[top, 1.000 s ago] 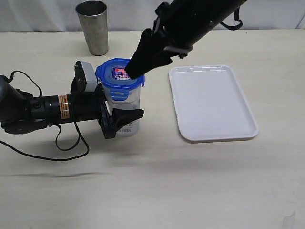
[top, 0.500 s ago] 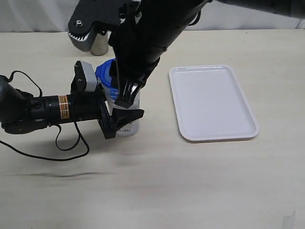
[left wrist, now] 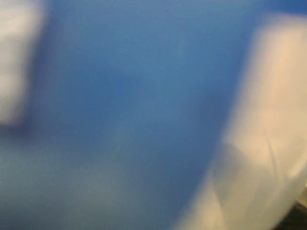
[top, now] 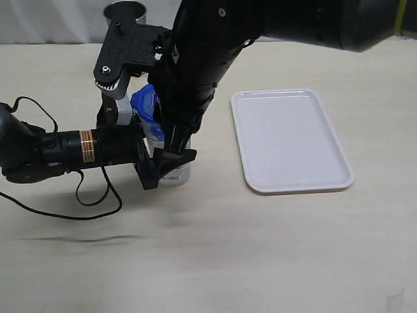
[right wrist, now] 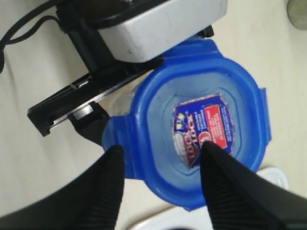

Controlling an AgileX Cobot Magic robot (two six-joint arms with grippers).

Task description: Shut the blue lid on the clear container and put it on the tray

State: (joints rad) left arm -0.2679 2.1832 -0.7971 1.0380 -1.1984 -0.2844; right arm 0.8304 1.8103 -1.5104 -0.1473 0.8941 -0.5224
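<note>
Standing upright on the table [top: 228, 254], the clear container [top: 177, 173] is well to the left of the tray [top: 293, 190] and apart from it. The tray lies flat with nothing on it.

Left gripper [top: 168, 158]: the arm lies low along the table from the left. Its jaws are clamped on the container's body from either side, the near jaw lying across the front wall. The left wrist view is filled with a blurred blue mass and gives no usable detail.

Blue lid [right wrist: 153, 103]: seated on top of the container, sticker [right wrist: 204, 127] facing up. Flaps project outward at the sides. Whether any flap is snapped down cannot be told.

Right gripper [right wrist: 162, 151]: the arm reaches in from the upper right and across the middle, hanging directly over the lid and hiding most of it in the exterior view. Its two fingers [right wrist: 103, 191] are spread apart and grip nothing. One tip is over the sticker area, the other over a flap at the lid's edge. Contact with the lid cannot be confirmed.

A steel cup [top: 124, 10] stands at the back of the table, behind the right arm and mostly hidden by it.
</note>
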